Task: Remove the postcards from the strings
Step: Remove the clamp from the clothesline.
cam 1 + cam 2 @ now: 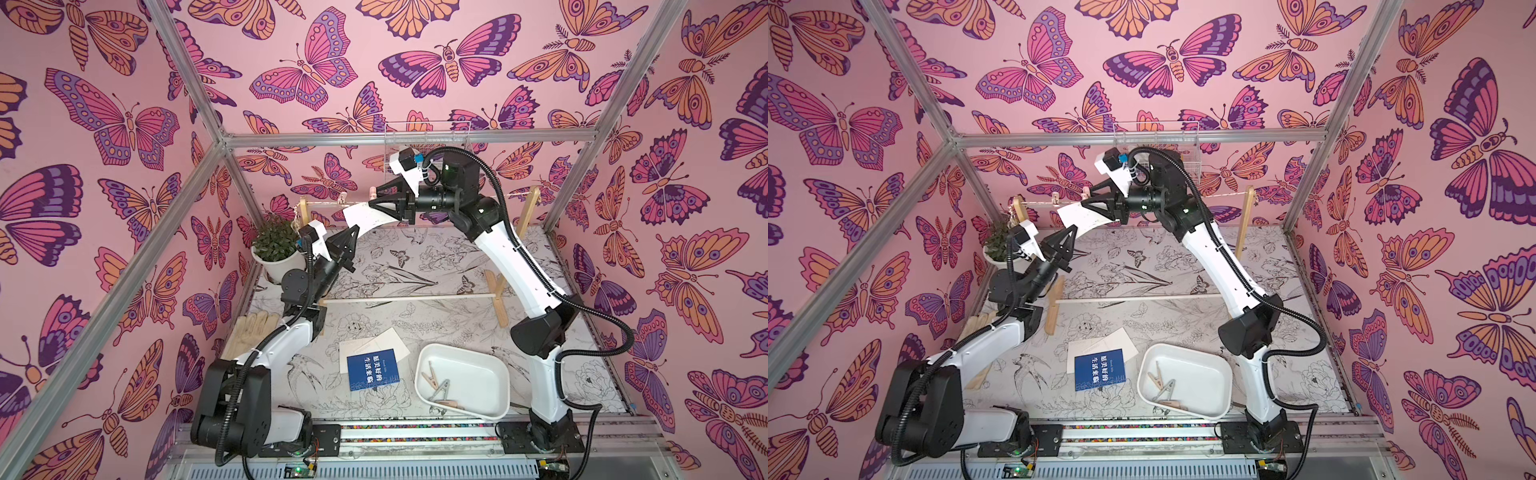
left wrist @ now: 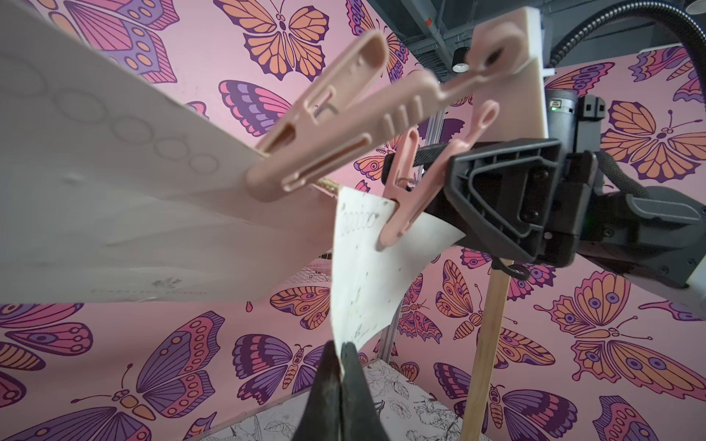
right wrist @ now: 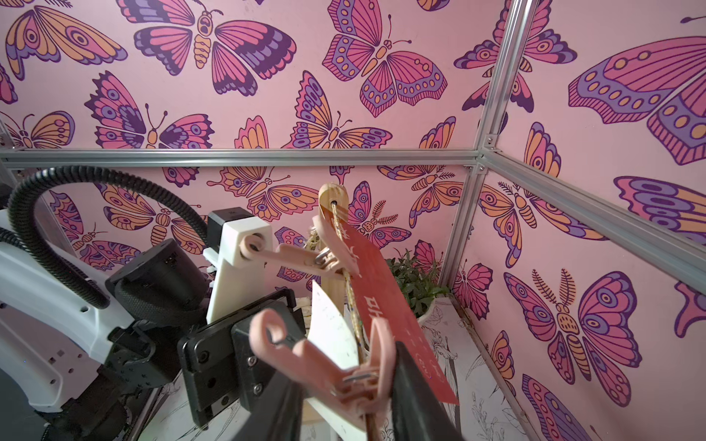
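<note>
One postcard (image 2: 366, 275) held by left pincer (image 2: 341, 353) — right pincer (image 1: 375, 197) clasps its clothespin (image 2: 397, 206).

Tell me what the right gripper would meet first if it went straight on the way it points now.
The pink plastic clothespin on the thin twisted cord, sitting between the right gripper's fingers. Beyond it probably come the red postcard and a second pink clothespin; depth is unclear.

White card (image 1: 365, 217) hangs bowed from the cord (image 1: 322, 203), with a red card (image 3: 389, 305) pegged beside it. Blue card (image 1: 372, 369), characters up, lies on pale cards (image 1: 390, 341) on the worktop (image 1: 415, 266).
</note>
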You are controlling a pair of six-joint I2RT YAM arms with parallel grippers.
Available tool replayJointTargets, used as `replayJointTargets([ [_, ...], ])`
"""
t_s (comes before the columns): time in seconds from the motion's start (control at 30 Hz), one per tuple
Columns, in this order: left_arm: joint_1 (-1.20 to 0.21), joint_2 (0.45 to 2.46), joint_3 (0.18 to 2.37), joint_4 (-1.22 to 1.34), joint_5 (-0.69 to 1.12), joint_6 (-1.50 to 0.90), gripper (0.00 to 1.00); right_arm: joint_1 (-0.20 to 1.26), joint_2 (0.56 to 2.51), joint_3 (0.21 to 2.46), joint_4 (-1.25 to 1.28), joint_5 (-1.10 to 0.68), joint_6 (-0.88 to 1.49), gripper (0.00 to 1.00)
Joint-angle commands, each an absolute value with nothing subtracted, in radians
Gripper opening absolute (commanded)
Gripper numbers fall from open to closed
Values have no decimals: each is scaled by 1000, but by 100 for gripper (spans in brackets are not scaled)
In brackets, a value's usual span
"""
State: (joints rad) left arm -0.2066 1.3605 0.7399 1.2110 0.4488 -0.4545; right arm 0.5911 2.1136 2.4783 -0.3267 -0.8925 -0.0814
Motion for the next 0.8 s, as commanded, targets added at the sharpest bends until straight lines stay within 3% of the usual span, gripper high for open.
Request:
replayJointTargets([
  [0.0,-204,1334,731,1269,468,-456,0,620,2133,2499,-316,-902,-90,35],
  [0.77,-205,1329,694,1268,512,-520,0,619,2091,2464,-296,-858,-124,28],
])
